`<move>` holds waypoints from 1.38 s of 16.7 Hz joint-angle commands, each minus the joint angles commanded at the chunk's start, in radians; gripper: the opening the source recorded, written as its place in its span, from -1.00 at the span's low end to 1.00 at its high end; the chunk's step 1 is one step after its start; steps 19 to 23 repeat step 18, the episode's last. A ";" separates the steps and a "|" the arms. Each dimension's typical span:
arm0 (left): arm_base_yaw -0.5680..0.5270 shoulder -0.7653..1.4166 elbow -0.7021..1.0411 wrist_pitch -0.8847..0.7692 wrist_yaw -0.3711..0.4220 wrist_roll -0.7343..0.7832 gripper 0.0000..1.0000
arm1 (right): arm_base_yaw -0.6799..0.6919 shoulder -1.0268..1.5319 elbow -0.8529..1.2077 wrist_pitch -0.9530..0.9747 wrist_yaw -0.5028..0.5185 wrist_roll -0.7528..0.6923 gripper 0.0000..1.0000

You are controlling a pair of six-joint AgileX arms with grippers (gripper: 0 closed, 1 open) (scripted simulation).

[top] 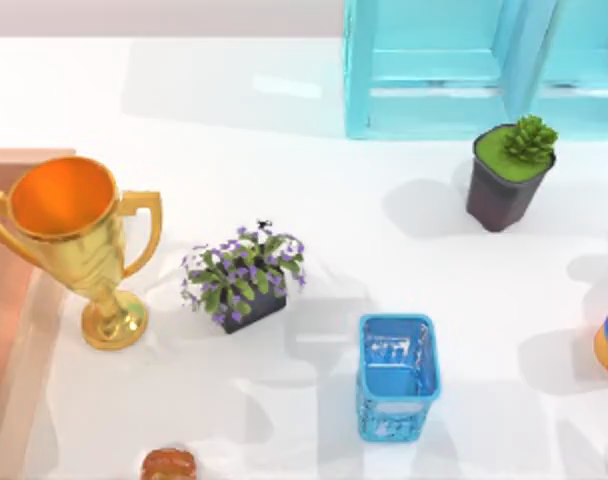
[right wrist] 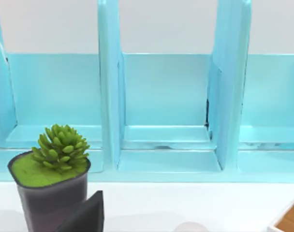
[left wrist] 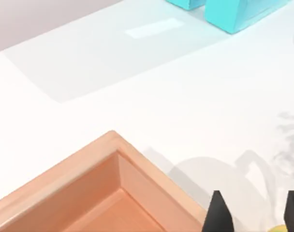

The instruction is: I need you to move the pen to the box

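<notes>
Open white table (top: pixel 234 110) across the far left and middle, wide enough for a gripper to pass between the cyan cabinet (top: pixel 484 70) and the objects nearer the front. Blocked at the left edge by the salmon box (top: pixel 4 290), with the gold trophy (top: pixel 79 245) standing tall just beside its rim. Just right of the trophy, a purple-flowered plant (top: pixel 244 275); only a narrow gap between the two. Near front centre, an upright blue cup (top: pixel 397 375). Far right, a succulent in a dark pot (top: pixel 509 175) close before the cabinet. Clear lane between the cup and that pot.
</notes>
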 joint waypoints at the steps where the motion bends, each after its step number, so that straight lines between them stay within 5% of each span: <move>1: 0.000 0.000 0.000 0.000 0.000 0.000 -0.70 | 0.000 0.000 0.000 0.000 0.000 0.000 1.00; 12: 0.000 0.000 0.000 0.000 0.000 0.000 0.96 | 0.000 0.000 0.000 0.000 0.000 0.000 1.00; 23: 0.000 0.000 0.000 0.000 0.000 0.000 1.00 | 0.000 0.000 0.000 0.000 0.000 0.000 1.00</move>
